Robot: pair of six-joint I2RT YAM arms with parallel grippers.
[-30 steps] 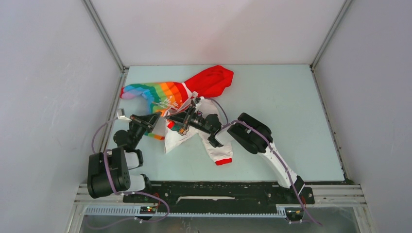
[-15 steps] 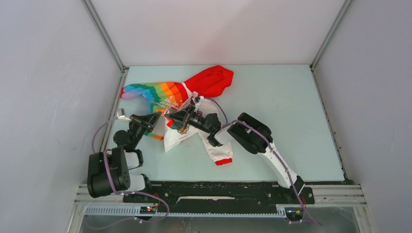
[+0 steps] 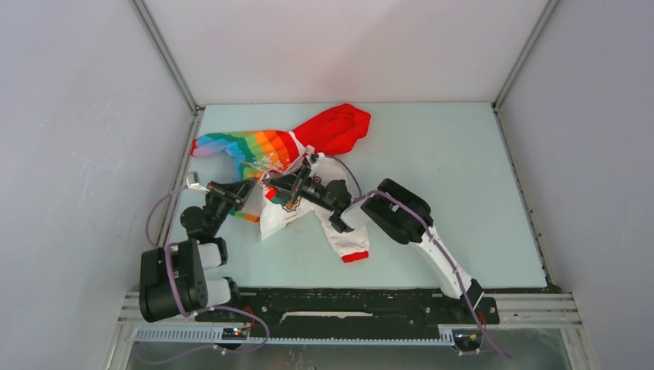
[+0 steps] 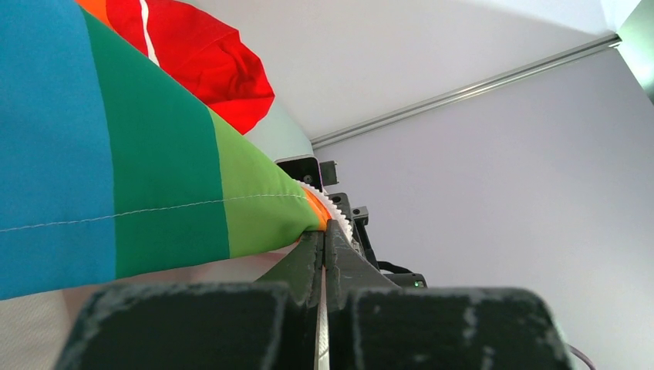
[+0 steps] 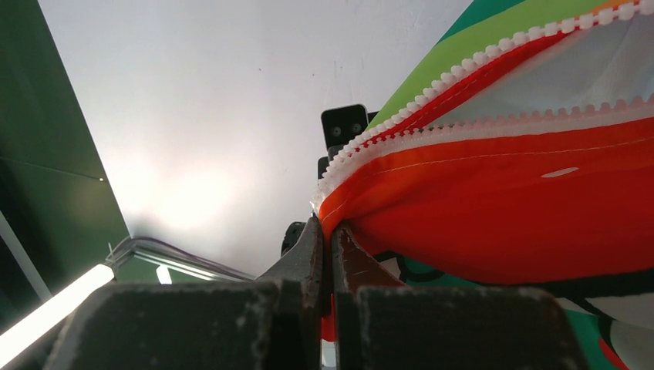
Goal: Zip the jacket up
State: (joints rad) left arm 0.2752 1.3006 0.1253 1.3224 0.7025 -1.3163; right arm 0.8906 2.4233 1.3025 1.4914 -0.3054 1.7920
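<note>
A pale mint-green flat tabletop forms the floor of a booth. Plain white matte panels close it in: a back wall, a left wall and a right wall. Slim grey metal corner strips run up where the panels meet, one at the back left and one at the back right. Along the tabletop's near edge lies a long flat black metal rail. Just in front of it runs a white slotted plastic cable duct. In the right wrist view, a bright white light tube slants across the lower left corner.
</note>
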